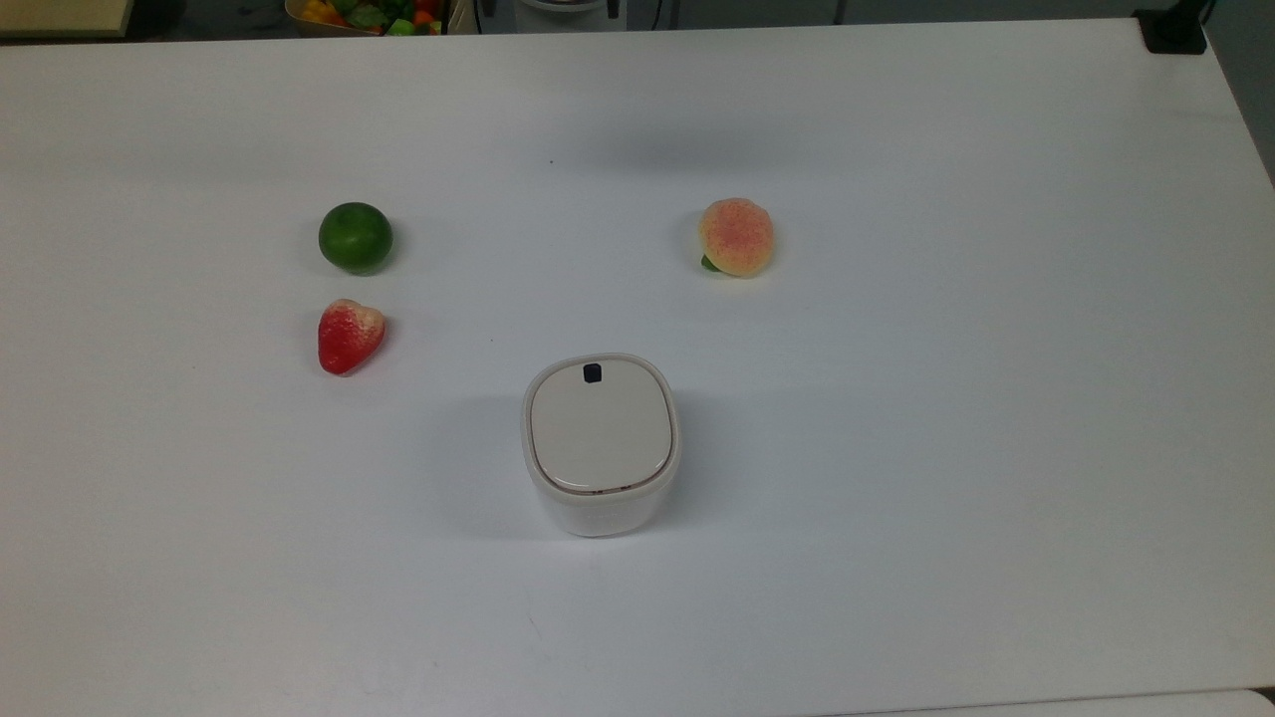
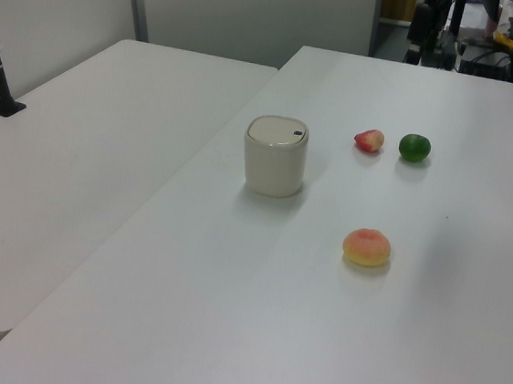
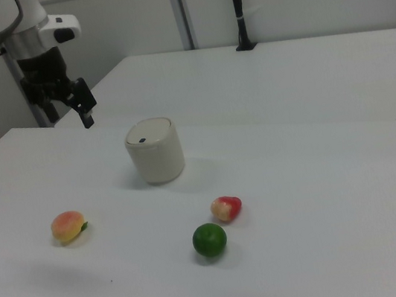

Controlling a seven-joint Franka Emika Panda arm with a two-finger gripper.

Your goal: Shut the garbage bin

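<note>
The garbage bin [image 1: 601, 438] is a small white rounded-square tub standing near the middle of the table [image 1: 946, 398]. Its beige lid [image 1: 600, 430] lies flat and shut on the rim, with the black latch [image 1: 593, 373] at the far edge. It also stands in the left view [image 2: 275, 153] and the right view [image 3: 155, 151]. My gripper [image 3: 85, 112] hangs high above the table's edge at the right view's left, well away from the bin. Its black fingers are open and hold nothing.
A green lime [image 1: 356, 237] and a red strawberry [image 1: 349, 335] lie at the top view's left. A peach [image 1: 736, 237] lies at its right. A crate of toy food [image 1: 369, 14] sits beyond the far edge. A second white table [image 2: 76, 164] adjoins this one.
</note>
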